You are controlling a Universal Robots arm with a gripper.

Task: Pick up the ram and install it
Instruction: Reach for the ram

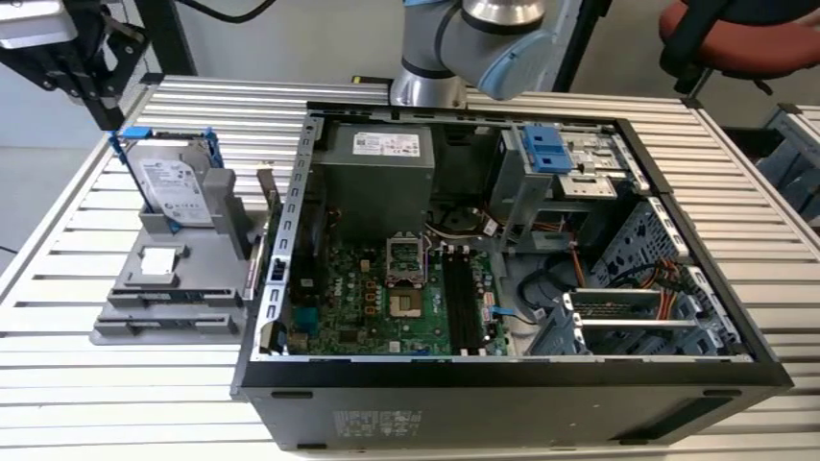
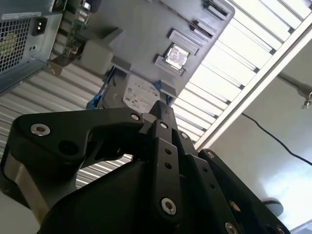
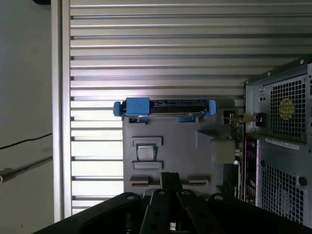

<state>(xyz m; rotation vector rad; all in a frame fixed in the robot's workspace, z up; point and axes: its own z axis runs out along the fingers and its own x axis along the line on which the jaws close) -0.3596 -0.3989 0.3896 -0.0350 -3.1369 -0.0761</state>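
The ram [image 1: 267,195] is a thin dark strip standing on edge at the front of the grey holder [image 1: 173,279]. My gripper [image 1: 100,101] hangs high at the exterior view's upper left, above the holder and well apart from the ram. In both wrist views its black fingers [image 2: 163,109] [image 3: 169,176] meet at the tip with nothing between them. The long black memory slots [image 1: 459,300] lie on the green motherboard inside the open case.
A silver hard drive in a blue frame [image 1: 173,182] [image 3: 165,107] stands at the holder's back. The open computer case [image 1: 513,379] has a power supply [image 1: 378,163], cables and a drive cage. All rests on a slatted metal table [image 1: 115,394].
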